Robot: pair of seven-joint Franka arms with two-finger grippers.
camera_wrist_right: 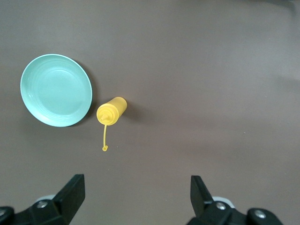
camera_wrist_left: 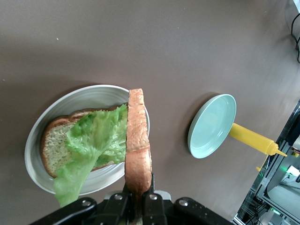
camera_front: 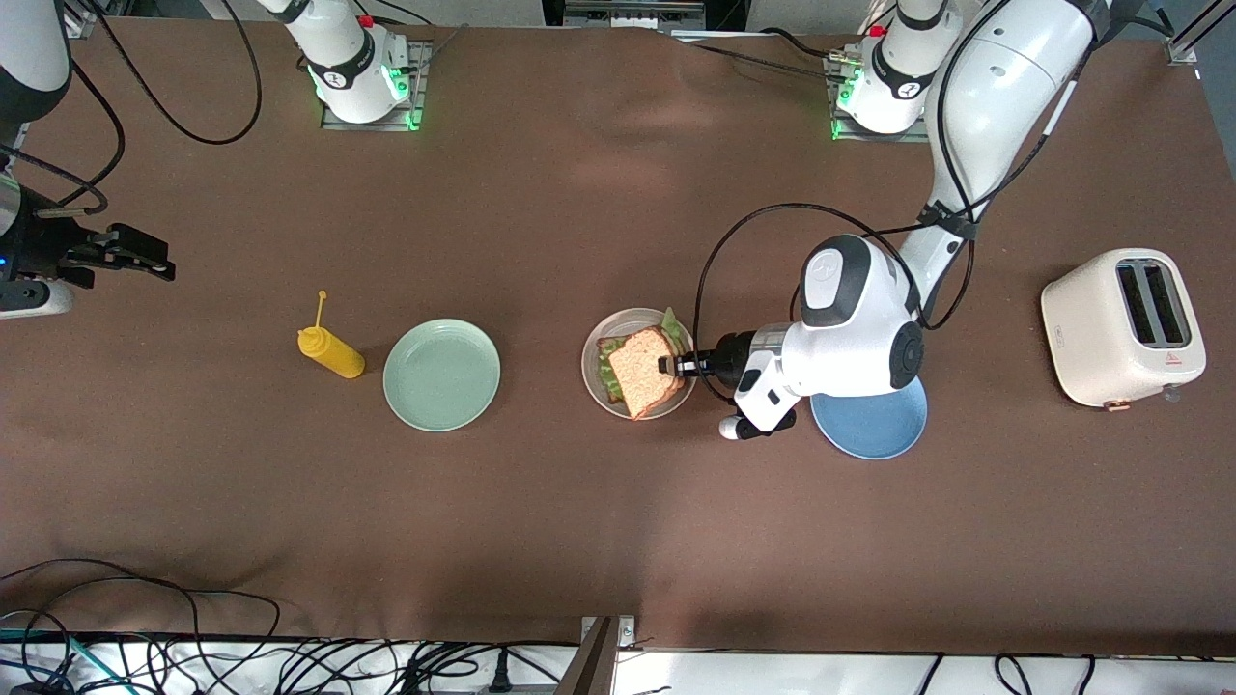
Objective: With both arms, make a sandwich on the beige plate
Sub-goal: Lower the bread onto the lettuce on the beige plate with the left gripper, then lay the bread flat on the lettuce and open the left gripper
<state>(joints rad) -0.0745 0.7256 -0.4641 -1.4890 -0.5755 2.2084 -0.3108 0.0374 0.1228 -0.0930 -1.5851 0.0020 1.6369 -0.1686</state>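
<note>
The beige plate point(camera_front: 628, 315) point(camera_wrist_left: 35, 140) lies mid-table and carries one brown toast slice point(camera_wrist_left: 54, 140) with a crinkly green lettuce leaf point(camera_front: 607, 375) point(camera_wrist_left: 93, 138) on top. My left gripper point(camera_front: 666, 366) point(camera_wrist_left: 139, 190) is shut on a second toast slice point(camera_front: 645, 372) point(camera_wrist_left: 138, 140), gripping it by one edge and holding it tilted over the lettuce and plate. I cannot tell whether this slice touches the lettuce. My right gripper point(camera_front: 154, 259) point(camera_wrist_right: 137, 183) waits open and empty over bare table at the right arm's end.
A mint green plate point(camera_front: 441, 375) point(camera_wrist_left: 211, 126) point(camera_wrist_right: 56, 90) and a yellow squeeze bottle point(camera_front: 331, 351) point(camera_wrist_left: 253, 139) point(camera_wrist_right: 111, 110) lie toward the right arm's end. A blue plate point(camera_front: 874, 425) sits under the left arm's wrist. A cream toaster point(camera_front: 1123, 328) stands at the left arm's end.
</note>
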